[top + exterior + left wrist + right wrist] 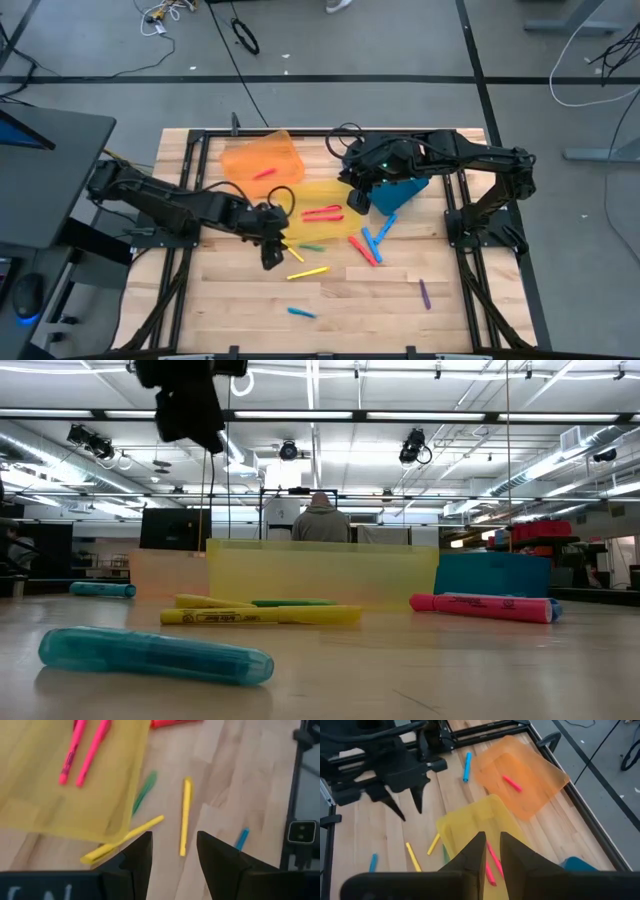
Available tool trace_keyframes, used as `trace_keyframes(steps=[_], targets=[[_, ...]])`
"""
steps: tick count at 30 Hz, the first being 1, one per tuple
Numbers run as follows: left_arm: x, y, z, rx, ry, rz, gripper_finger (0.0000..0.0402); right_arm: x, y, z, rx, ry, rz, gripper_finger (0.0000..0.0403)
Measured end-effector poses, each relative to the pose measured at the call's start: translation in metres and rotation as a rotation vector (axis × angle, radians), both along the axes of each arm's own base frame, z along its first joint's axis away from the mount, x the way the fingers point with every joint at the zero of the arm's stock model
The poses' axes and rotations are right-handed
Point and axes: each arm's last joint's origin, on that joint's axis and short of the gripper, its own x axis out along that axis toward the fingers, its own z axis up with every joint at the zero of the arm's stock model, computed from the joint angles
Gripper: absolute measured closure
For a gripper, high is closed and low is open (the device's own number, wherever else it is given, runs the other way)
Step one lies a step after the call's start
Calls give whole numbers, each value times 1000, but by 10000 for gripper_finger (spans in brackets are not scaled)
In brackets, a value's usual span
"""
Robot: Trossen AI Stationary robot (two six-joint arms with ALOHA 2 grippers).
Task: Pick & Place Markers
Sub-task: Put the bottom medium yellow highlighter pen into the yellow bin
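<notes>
Your left gripper (272, 262) hangs over the bare wood just beside the near edge of the translucent yellow plastic bin (312, 192), its two dark fingers (140, 860) parted with nothing between them, so it is released and empty. Through its wrist camera the gap lines up close to a thin yellow marker (185, 816) lying flat on the boards, with a second yellow marker (122, 840) partly tucked under the bin's edge and a green marker (144, 793) beside it. If that free yellow stick is your target, I would turn the wrist so the fingers straddle it across its width, centre it in the gap, and come straight down before closing; it looks slim and likely to roll, so a grip near its middle seems safest, and keep clear of the bin wall. Your right gripper (491, 851) waits higher up over the yellow bin, its fingers nearly together and apparently holding nothing. As for the containers: the yellow bin holds two pink-red markers (322, 212) lying side by side; the translucent orange plastic bin (262, 158) behind it holds one pink marker (264, 173); the blue plastic bin (404, 190) sits mostly under the right arm and you cannot see its contents. Red and blue markers (370, 243) lie loose near that bin, a purple marker (424, 292) and a teal marker (301, 312) farther toward the near edge.
</notes>
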Motion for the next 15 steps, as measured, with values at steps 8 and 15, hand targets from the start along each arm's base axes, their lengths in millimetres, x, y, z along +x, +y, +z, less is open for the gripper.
trace_keyframes(steps=[8,15], targets=[[23,-17,10,108,154,-177,242,-6,1,-6,45,73,-50,347],[37,-29,-19,104,269,-213,242,-13,8,-10,70,139,-97,347]])
